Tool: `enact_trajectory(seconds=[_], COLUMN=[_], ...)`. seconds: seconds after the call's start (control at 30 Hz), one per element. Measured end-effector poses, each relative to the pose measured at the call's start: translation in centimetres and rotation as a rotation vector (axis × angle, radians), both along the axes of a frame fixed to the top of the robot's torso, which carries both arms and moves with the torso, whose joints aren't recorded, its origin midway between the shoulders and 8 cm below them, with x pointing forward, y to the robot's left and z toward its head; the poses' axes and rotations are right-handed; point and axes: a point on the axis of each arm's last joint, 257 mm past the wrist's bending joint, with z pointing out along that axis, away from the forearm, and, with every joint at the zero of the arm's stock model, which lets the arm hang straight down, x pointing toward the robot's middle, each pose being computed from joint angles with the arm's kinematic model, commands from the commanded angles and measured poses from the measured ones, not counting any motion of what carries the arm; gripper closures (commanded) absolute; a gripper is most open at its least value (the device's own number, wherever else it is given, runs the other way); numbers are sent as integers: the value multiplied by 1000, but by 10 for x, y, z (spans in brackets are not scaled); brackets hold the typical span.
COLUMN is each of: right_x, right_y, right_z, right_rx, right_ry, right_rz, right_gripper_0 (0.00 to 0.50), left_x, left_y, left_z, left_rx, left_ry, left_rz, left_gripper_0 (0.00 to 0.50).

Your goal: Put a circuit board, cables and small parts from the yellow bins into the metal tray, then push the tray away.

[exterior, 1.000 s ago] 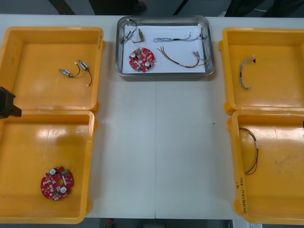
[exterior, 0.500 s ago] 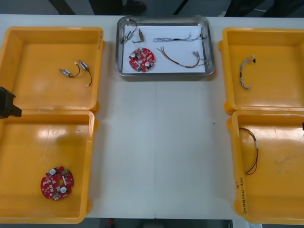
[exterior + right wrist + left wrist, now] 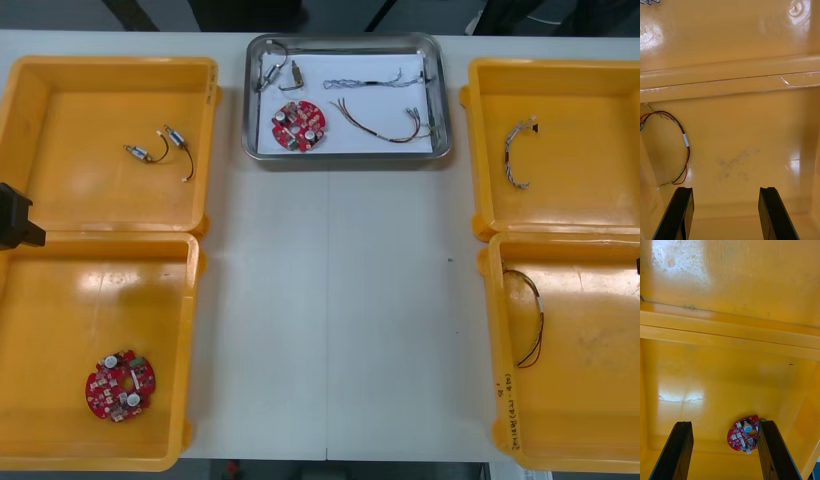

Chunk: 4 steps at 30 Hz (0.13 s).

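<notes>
My left hand (image 3: 725, 424), fingers apart, hangs above a yellow bin (image 3: 715, 371) with a round red circuit board (image 3: 744, 433) beside 1 finger. My right hand (image 3: 725, 189), fingers also apart, is near a red and yellow cable (image 3: 685, 150). The metal tray (image 3: 346, 156) sits at 12 o'clock on the table (image 3: 330, 300).

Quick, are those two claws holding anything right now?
Left gripper: open, holding nothing, above the near left bin by a circuit board.
Right gripper: open, holding nothing, above the near right bin by a red and yellow cable.
</notes>
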Motion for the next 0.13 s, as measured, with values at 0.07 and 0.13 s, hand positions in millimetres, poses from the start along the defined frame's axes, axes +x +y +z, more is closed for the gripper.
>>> enact_trajectory(seconds=[0.07, 0.13], right_x=[0, 0], right_y=[0, 0], right_z=[0, 0], right_rx=[0, 0], right_ry=[0, 0], right_rz=[0, 0], right_gripper_0=[0, 0], left_x=[0, 0], left_y=[0, 0], left_z=[0, 0], left_rx=[0, 0], left_ry=[0, 0], left_rz=[0, 0], left_gripper_0=[0, 0])
